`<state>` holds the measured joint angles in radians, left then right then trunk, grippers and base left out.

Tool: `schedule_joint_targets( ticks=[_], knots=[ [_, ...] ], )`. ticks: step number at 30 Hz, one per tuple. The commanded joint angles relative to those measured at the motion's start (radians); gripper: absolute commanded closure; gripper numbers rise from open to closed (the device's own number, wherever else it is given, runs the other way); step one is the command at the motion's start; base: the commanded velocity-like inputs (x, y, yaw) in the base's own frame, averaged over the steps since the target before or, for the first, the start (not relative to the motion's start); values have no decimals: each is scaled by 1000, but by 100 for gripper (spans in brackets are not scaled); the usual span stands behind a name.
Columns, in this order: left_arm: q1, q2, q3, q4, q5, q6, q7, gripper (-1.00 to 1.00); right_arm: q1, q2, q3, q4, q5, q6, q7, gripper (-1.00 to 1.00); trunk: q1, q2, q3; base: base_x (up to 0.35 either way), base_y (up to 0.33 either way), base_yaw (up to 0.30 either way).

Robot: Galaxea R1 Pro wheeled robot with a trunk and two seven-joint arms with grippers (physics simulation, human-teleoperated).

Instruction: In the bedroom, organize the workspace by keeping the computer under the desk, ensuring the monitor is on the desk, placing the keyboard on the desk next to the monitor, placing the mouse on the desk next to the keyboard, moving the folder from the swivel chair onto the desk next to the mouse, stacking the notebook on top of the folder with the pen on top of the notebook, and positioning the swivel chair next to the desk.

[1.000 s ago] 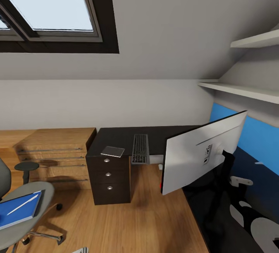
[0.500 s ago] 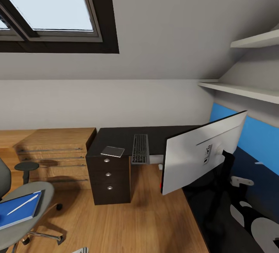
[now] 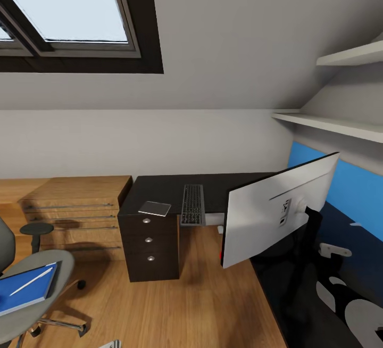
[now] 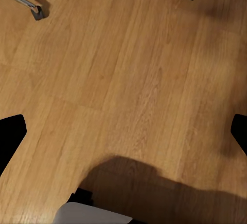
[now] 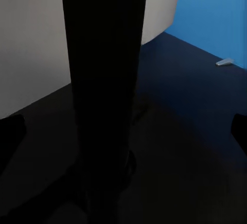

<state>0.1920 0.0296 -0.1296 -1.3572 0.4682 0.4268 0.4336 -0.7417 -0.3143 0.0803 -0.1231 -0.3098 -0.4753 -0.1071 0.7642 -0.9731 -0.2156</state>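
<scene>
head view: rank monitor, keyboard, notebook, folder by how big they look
1. monitor, though it is nearest the camera
2. folder, cut by the picture's edge
3. keyboard
4. notebook

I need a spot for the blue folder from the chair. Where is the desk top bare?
The desk is bare behind the notebook and between the keyboard and the monitor. The narrow strip between notebook and keyboard is crowded. The folder lies on the swivel chair.
</scene>
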Motion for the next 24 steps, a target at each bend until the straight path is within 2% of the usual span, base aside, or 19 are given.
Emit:
schedule_joint_targets(
  ticks=[1, 13, 24],
  knots=[
    [0, 1, -3, -2, 10, 1, 10, -100, -1, 0, 9, 0, -6, -2, -6, -100, 0, -1, -1, 0, 0, 0],
    [0, 1, -2, -2, 10, 1, 9, -100, -1, 0, 10, 0, -5, 0, -9, -100, 0, -1, -1, 82, 0, 0],
    [0, 1, -2, -2, 10, 1, 9, -100, -1, 0, 10, 0, -5, 0, -9, -100, 0, -1, -1, 22, 0, 0]
  ],
)
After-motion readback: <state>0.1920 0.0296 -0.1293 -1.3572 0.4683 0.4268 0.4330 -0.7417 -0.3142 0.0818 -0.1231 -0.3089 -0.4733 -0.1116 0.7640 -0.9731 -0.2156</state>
